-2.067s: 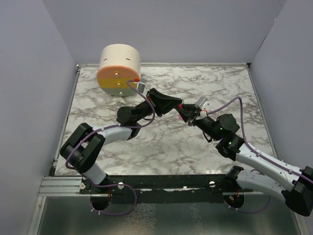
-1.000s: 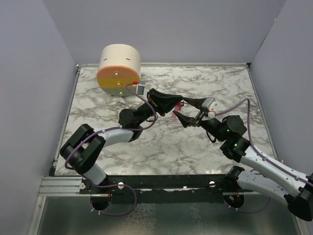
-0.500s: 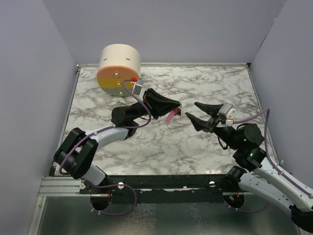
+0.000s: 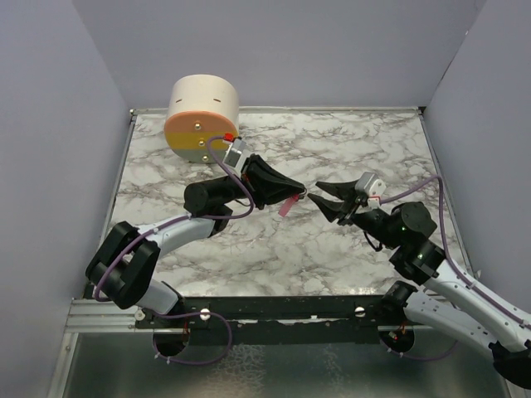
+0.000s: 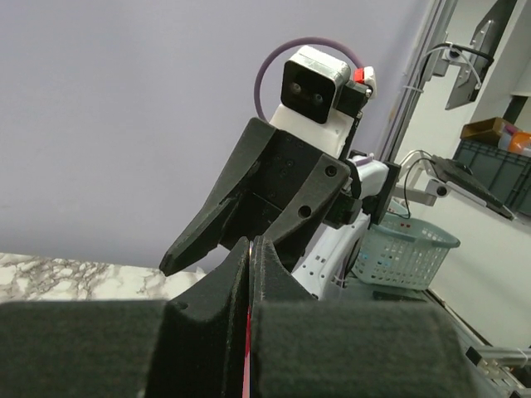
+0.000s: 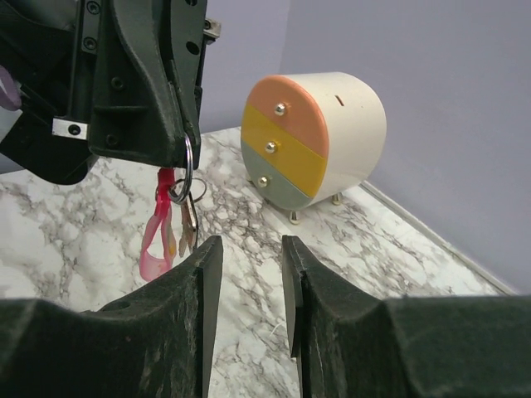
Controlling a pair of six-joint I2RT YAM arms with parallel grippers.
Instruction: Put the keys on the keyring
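Above a grey-veined white marble tabletop (image 4: 373,141), the left gripper (image 4: 297,192) was clamped shut on a small silvery wire keyring (image 6: 187,168), pinching it at the very fingertips so that the loop hung clear below them. From the ring dangled the slim, bright pink strap-like key piece (image 4: 288,206), with a small brownish metal key blade (image 6: 189,222) just beside it; both hung in the air, well above the table. The left wrist view showed only a thin red sliver between the pressed-together pads.

Facing it from the right, the right gripper (image 4: 319,196) stood near the dangling pieces with its jaws partly apart and nothing between them. A cream round-topped little chest with orange, yellow and grey-green drawers (image 4: 202,116) sat at the far left corner, apart from the work.

The step in hand looked to be the threading itself, or a check of it: the pink piece seemed to hang from the ring, though whether it was fully through the wire could not be told. The next move would likely call for the right gripper to come in level on the hanging piece or the ring and close gently, without knocking the ring from the left fingertips' thin hold.
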